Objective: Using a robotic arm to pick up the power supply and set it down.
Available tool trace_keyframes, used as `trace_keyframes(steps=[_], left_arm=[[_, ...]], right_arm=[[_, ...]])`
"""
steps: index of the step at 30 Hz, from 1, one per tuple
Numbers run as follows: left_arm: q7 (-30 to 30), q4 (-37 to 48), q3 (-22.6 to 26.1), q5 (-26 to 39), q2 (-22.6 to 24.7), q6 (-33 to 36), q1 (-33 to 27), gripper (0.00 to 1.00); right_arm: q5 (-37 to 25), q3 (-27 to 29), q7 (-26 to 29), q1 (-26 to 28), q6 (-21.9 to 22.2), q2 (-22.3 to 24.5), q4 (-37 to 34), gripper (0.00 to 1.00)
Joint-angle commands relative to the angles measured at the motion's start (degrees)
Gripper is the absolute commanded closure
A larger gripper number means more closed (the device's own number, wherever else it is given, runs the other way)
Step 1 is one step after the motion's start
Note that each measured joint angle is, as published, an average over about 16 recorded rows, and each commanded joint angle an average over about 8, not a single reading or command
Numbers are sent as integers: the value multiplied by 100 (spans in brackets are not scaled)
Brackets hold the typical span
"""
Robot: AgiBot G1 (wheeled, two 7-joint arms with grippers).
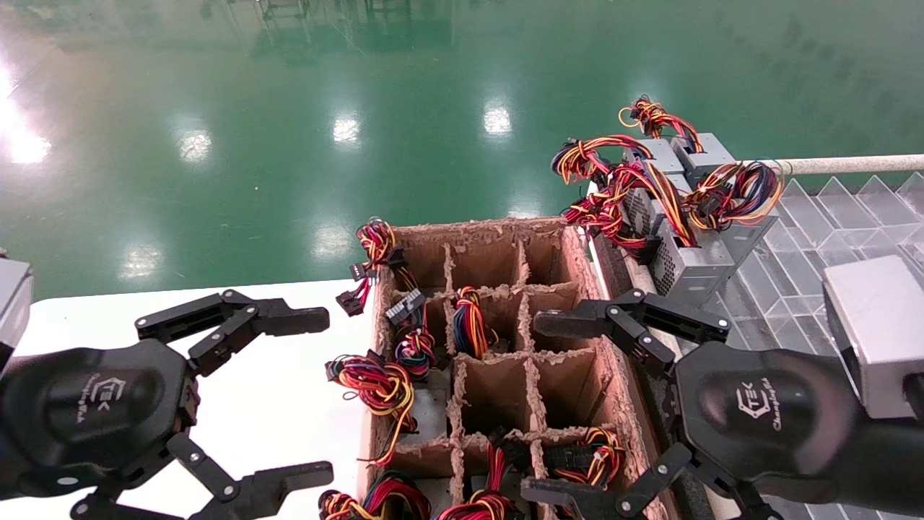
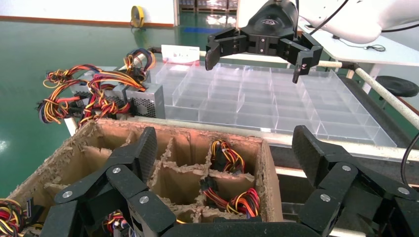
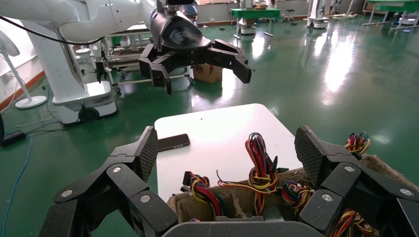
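Observation:
Several power supplies stand in the cells of a torn cardboard box, mostly hidden, with their wire bundles sticking out. One bundle of red, yellow, black and blue wires rises from a middle cell. A grey casing shows under a red and yellow bundle. My right gripper hangs open over the box's right edge, holding nothing; in its wrist view bundles lie below it. My left gripper is open and empty over the white table, beside the box's left wall, and faces the box.
More grey power supplies with red, yellow and orange bundles are piled on the far corner of a clear compartment tray right of the box. A dark phone lies on the white table. Green floor lies beyond.

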Motion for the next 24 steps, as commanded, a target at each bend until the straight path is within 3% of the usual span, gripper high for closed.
trace_keyframes(steps=[1, 10, 24], left_arm=[[0, 0, 0, 0, 0, 0, 0, 100], [0, 0, 0, 0, 0, 0, 0, 100], [0, 1, 0, 0, 0, 0, 0, 100]], right_arm=[[4, 3, 0, -8, -5, 11, 9, 0], [-547, -163, -376, 297, 431, -485, -731, 0], [-1524, -731, -1071, 1083, 928, -1811, -2890, 0]])
